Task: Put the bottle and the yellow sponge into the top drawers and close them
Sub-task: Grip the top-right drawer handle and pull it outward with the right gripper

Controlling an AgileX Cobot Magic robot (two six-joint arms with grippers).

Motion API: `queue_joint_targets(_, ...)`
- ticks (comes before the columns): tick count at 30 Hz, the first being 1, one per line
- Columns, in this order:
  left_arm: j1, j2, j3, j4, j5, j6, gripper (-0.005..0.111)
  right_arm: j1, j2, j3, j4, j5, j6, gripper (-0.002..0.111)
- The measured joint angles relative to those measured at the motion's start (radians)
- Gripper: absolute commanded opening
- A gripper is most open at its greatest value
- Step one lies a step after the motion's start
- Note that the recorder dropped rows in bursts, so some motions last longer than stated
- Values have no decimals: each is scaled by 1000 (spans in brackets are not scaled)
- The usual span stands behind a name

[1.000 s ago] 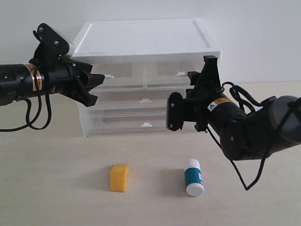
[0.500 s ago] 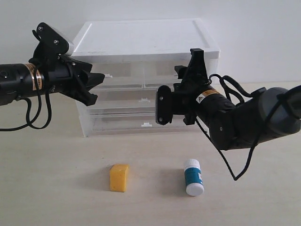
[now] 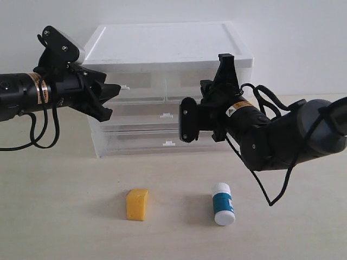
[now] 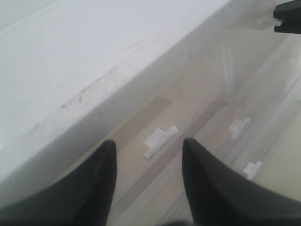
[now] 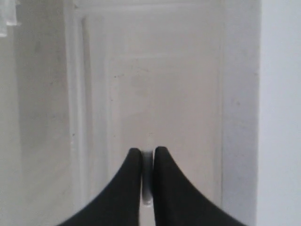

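Bright, even, diffuse light fills the exterior view, which is sharp throughout. The yellow sponge [image 3: 137,204] and the bottle [image 3: 223,203] cast only faint, soft-edged shadows on the pale table [image 3: 65,216], falling toward its left side. The white cabinet top [image 3: 162,43] nearly washes out against the wall. In the left wrist view, the left gripper [image 4: 149,142] shows as dark, unfocused silhouettes. The right wrist view is hazy and low in contrast: the top drawers [image 5: 155,94] read milky grey, and the right gripper [image 5: 147,150] is blurred.
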Motion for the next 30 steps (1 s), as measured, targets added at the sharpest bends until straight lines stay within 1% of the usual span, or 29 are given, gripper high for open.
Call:
queue_joint_targets(4,0,0,0,0,0,0,42,2,0,0,9,-6,-19,0)
queue_joint_targets(12,0,0,0,0,0,0,42,30,2,3,88,-30,-65,0)
queue_joint_targets(20,0,0,0,0,0,0,42,49,2,67,95,-128,-79,0)
queue_joint_targets(30,0,0,0,0,2,0,42,94,2,109,123,-192,-73,0)
